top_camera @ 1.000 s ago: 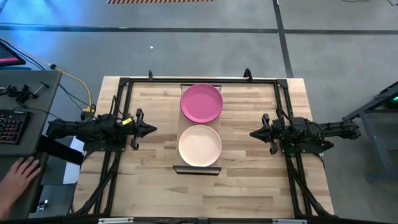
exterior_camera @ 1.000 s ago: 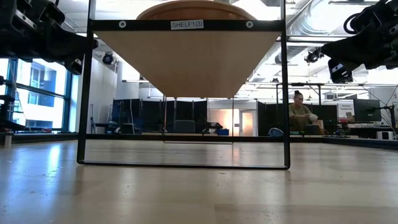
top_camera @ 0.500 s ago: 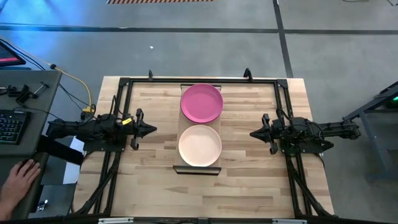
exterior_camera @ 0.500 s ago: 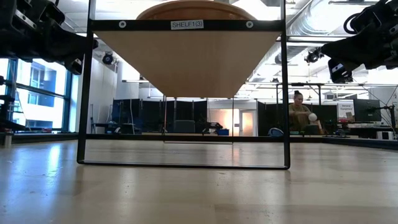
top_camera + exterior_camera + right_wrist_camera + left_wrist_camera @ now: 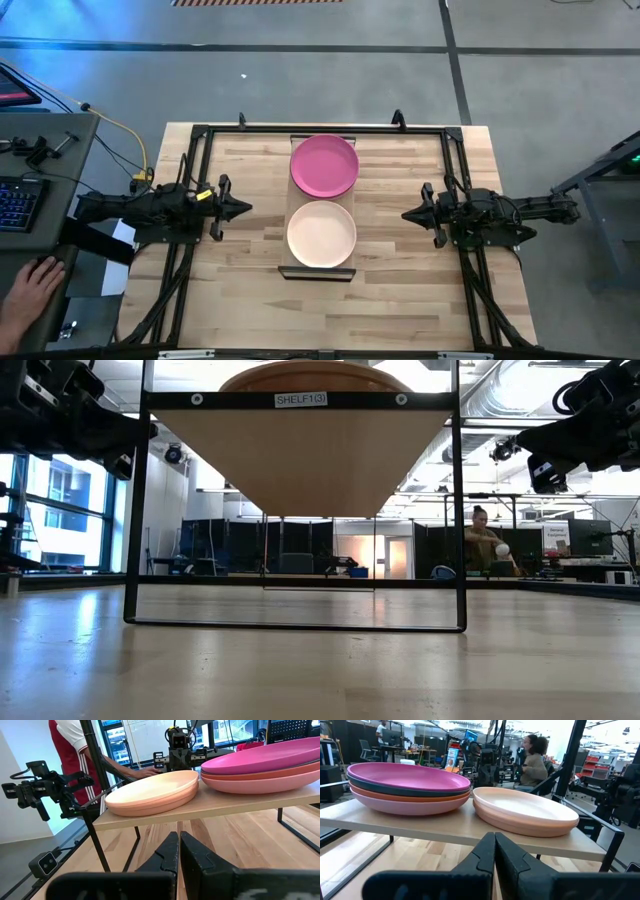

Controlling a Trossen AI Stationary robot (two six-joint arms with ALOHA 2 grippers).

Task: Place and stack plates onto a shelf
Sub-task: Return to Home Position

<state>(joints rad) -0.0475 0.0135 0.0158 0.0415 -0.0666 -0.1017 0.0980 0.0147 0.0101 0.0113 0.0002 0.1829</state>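
High view is showing the shelf [image 5: 318, 273] carrying two stacks, the magenta plate [image 5: 324, 165] topping the far one, the cream plate [image 5: 321, 234] the near one; left gripper [image 5: 245, 209] and right gripper [image 5: 407, 214] are hovering either side, apart from it, fingers pressed together.

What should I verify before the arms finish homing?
1. The left gripper is shut, empty and beside the shelf: ok.
2. The right gripper is shut, empty and on the opposite side: ok.
3. The magenta round matte plate tops a nested stack with the dark grey plate, coral red plate and light pink plate under it, on the light-wood shelf board: ok.
4. The cream round plate sits nested on the peach-tan round plate: ok.
5. All six plates are shelved, four plus two: ok.
6. The person's hand is off the table, near the left arm's base: ok, but watch it.
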